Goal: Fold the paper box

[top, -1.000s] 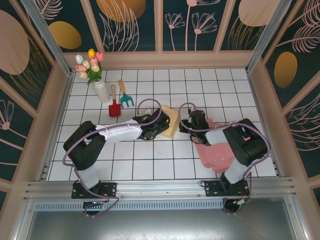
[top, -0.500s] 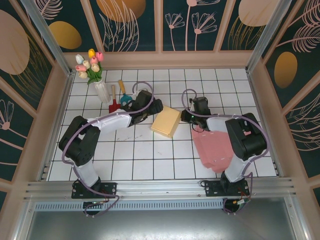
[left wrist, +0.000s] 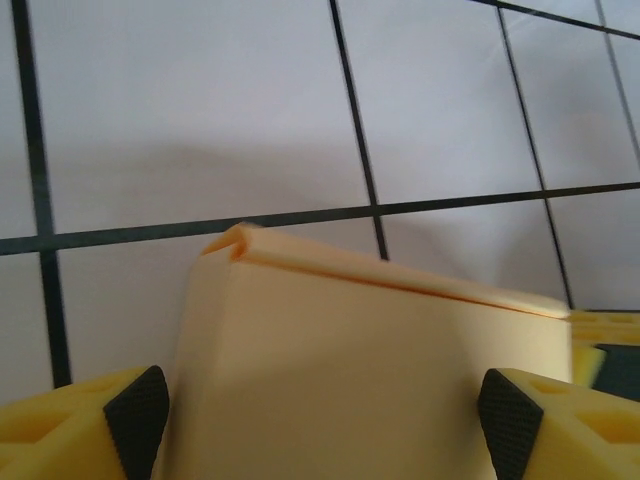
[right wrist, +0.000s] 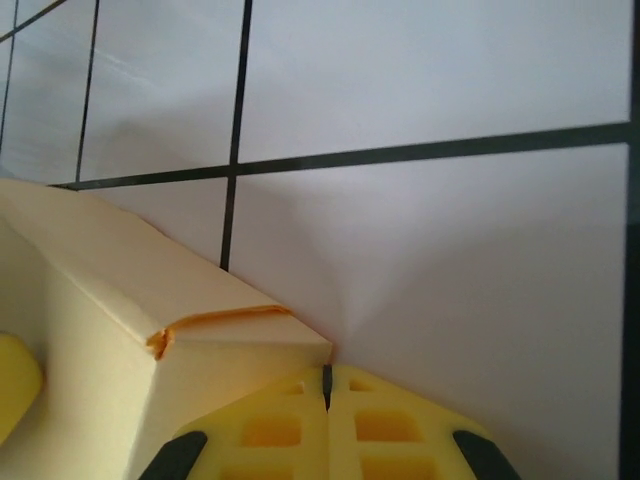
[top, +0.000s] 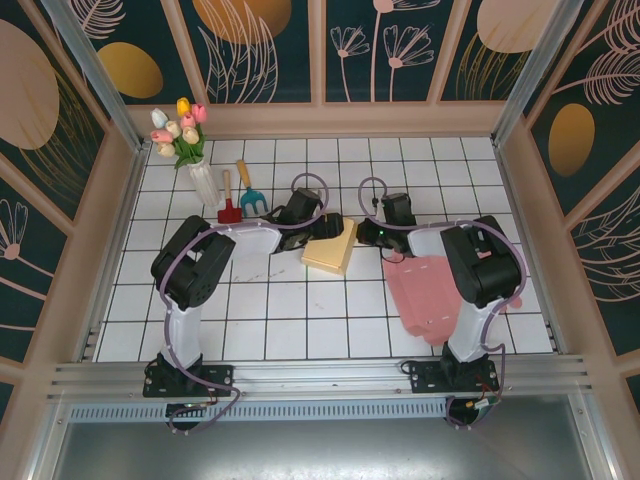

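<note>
We see the left gripper (left wrist: 320, 425) spread around the yellow paper box (left wrist: 370, 340); the right gripper (right wrist: 327, 395), pressed together, is just beside its corner.

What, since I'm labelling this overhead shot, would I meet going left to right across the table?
Vase of tulips → red trowel → teal hand rake → yellow paper box → pink sheet.

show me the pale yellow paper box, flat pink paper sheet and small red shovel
pale yellow paper box (top: 333, 250): top external view, middle of top face
flat pink paper sheet (top: 425, 297): top external view, its centre
small red shovel (top: 229, 219): top external view, its blade
</note>
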Controlling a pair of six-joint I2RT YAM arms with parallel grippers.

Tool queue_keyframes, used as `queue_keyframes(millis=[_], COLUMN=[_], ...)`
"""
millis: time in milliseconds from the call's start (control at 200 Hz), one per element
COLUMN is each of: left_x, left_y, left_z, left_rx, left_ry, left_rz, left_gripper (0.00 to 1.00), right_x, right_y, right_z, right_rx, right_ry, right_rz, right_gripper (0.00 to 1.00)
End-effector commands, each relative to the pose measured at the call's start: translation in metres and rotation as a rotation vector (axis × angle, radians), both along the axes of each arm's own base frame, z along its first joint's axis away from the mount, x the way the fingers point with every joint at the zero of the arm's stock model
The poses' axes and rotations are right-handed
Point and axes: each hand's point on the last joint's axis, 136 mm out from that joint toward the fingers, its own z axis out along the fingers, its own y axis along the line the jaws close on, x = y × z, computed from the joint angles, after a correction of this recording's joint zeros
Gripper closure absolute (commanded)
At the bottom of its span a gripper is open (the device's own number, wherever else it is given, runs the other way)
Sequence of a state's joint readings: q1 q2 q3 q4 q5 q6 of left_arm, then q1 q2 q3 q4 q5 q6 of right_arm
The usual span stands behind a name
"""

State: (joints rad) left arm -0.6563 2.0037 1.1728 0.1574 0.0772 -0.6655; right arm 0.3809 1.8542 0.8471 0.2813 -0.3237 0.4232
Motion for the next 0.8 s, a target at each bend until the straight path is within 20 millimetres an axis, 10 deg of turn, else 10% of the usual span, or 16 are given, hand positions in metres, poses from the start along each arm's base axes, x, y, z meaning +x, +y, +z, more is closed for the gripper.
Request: queue_keyframes(millis=[0,275,796], left_x=[-0.002,-0.031,0.0], left_y=[-0.029,-0.08,0.039], left_z=[0.017,0.022,0.028], left_rx=[-0.126,-0.302,-0.025], left_ry=[-0.026,0.057,-0.038], left_rz=[-0.102,-0.263,0.158], left_gripper=[0.18,0.19,0.15], right_x=[-0.007,-0.013,-0.026], right_y=[0.009,0.053,-0.008], right_z=[-0.016,0.002,0.025], right_rx=[0.009,0.088,-0.076], right_ry=[0.047,0.041,-0.015], right_rz=[0.058,0.199,0.014], right_gripper=[1.0,1.0,1.0])
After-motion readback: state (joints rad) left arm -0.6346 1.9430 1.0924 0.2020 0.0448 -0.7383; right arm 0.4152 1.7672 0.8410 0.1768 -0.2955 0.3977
